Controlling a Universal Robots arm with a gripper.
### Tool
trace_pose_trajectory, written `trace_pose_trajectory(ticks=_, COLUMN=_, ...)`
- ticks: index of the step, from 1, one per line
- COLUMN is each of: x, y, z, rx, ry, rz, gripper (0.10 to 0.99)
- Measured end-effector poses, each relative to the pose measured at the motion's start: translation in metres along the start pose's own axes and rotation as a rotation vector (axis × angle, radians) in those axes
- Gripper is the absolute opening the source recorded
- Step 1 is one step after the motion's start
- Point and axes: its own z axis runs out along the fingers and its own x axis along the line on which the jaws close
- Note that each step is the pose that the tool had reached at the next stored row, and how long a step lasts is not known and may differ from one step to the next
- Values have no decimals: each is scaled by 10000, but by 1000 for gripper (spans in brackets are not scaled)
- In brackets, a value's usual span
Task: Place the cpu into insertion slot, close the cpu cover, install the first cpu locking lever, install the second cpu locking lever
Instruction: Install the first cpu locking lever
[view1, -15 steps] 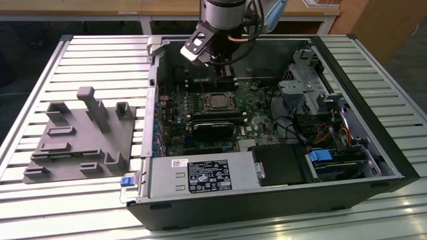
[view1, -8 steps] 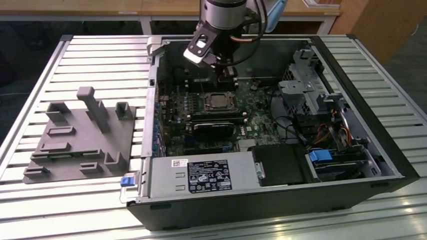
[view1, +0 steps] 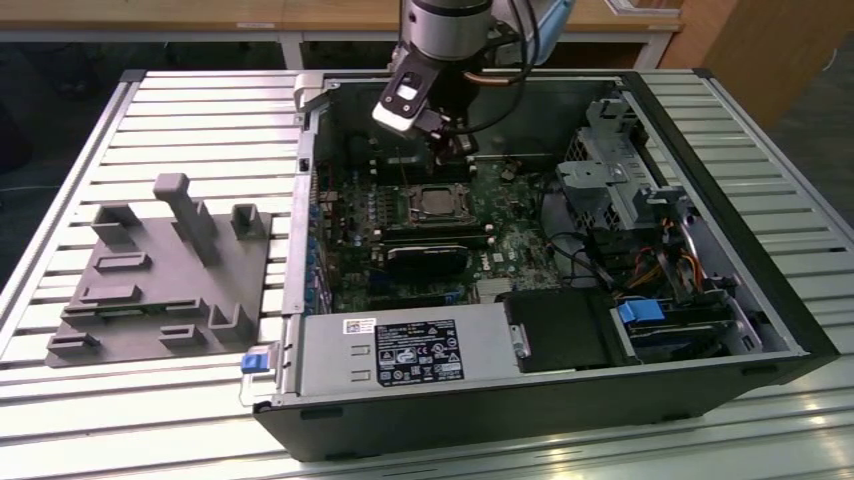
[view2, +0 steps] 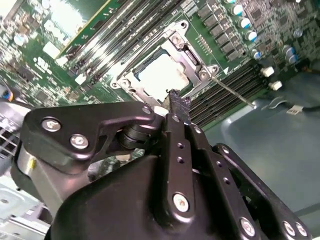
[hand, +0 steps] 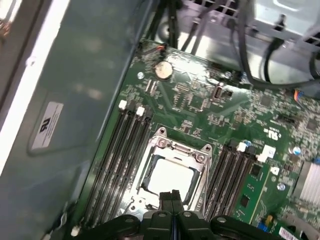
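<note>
black gripper (hand: 172, 192), fingers (hand: 166, 196) pressed together, above dull silver square cpu (hand: 170, 176), thin silver metal cpu cover (hand: 180, 150) lying over it

The cpu (hand: 172, 176), dull silver top facing up, is sitting flat in the insertion slot (hand: 145, 174), a dark square socket in the green board, close under the tips of the hand (hand: 172, 194). The cpu cover (hand: 182, 150), a thin silver frame, is lying flat around it.
</note>
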Motion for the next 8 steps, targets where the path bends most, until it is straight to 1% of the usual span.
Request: trace_pose_trajectory(ticks=8, x=0, y=0, z=9, rx=55, ry=65, rz=-1454, gripper=106)
